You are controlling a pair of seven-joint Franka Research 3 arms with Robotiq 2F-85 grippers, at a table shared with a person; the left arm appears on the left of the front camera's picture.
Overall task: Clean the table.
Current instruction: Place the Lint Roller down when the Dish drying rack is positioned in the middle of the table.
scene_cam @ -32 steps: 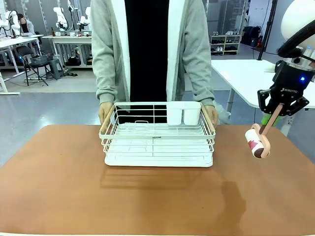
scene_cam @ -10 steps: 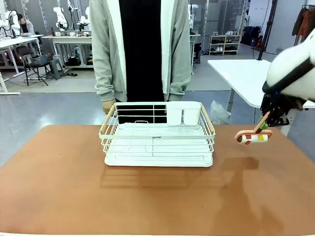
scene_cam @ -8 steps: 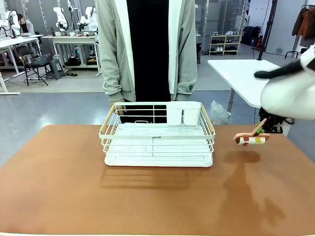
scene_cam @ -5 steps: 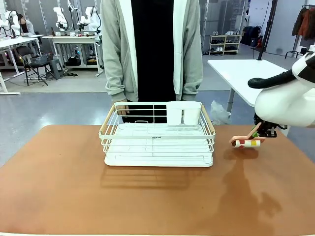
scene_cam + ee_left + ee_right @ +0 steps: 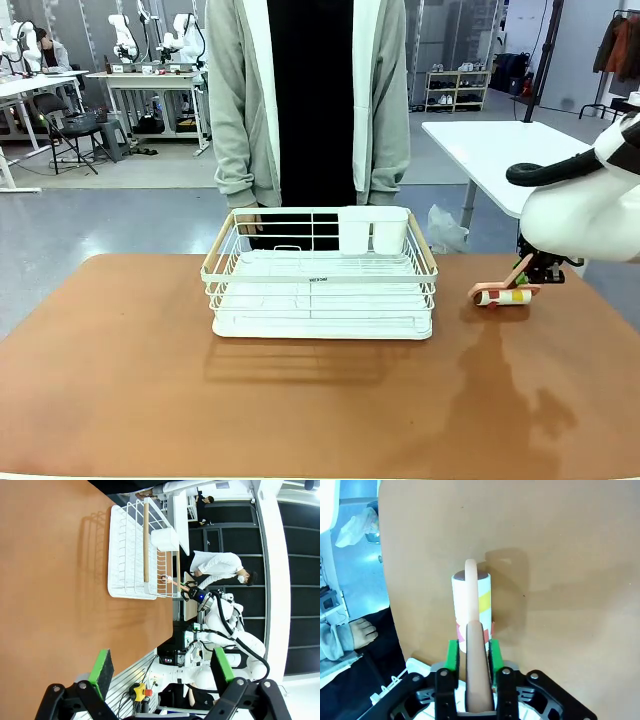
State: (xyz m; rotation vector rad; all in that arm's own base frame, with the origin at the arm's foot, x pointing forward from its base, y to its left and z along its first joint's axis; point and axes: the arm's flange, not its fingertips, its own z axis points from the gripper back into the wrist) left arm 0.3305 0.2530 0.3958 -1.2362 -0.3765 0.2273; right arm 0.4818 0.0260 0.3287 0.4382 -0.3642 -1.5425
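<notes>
The table [image 5: 120, 380], a wide reddish-brown surface with rounded corners, spanned the front view from edge to edge. The left gripper [image 5: 160, 667] hung above the table's near-left area with its green-padded fingers [image 5: 104, 666] standing wide apart and nothing between them. At the table's centre, toward the far side, a white wire dish rack [image 5: 320, 285] with wooden handles rested on the top, a white cutlery holder [image 5: 373, 230] set in its far right corner. A person [image 5: 310, 100] in a grey cardigan stood directly behind the rack. To the rack's right, a lint roller [image 5: 503, 296] lay with its roll on the table. The right gripper [image 5: 472, 652] had its pads on either side of the roller's pink handle [image 5: 474, 672]; whether they clamped it or stood just clear could not be determined.
</notes>
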